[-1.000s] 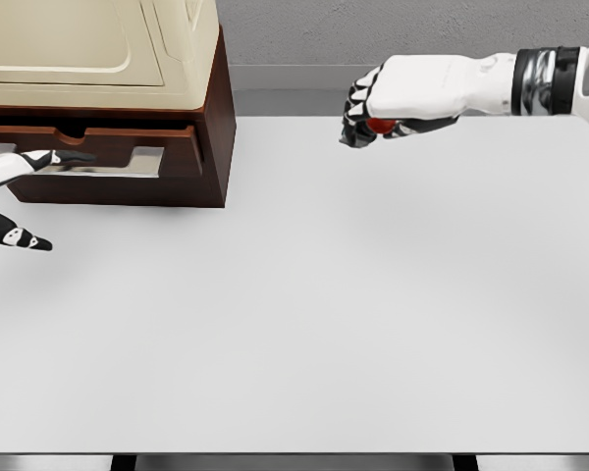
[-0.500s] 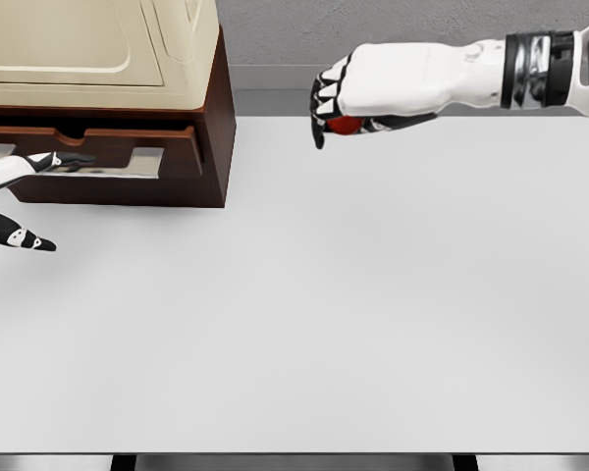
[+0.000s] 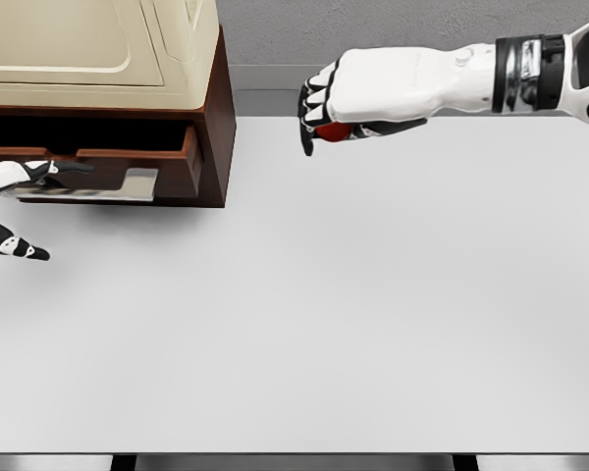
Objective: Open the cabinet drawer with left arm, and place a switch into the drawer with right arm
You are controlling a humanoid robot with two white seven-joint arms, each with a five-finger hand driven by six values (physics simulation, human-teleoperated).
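A dark wooden cabinet [image 3: 216,108] stands at the table's back left, and its drawer [image 3: 147,155] is pulled partly out. My left hand [image 3: 39,186] reaches in from the left edge. Its fingers [image 3: 64,167] are hooked over the silver drawer handle [image 3: 113,184], and the thumb points down and away. High over the table's far edge, my right hand [image 3: 324,123] is shut on a small red switch [image 3: 336,130] that shows between the curled fingers. This hand hangs to the right of the cabinet and a little above the drawer's level.
A cream appliance [image 3: 88,49] sits on top of the cabinet. The white table [image 3: 324,314] stretches across the view to its front edge at the bottom. A grey wall runs behind.
The drawer has slid further out toward me with my left hand on its handle. My right hand has carried the switch leftward, nearer the cabinet.
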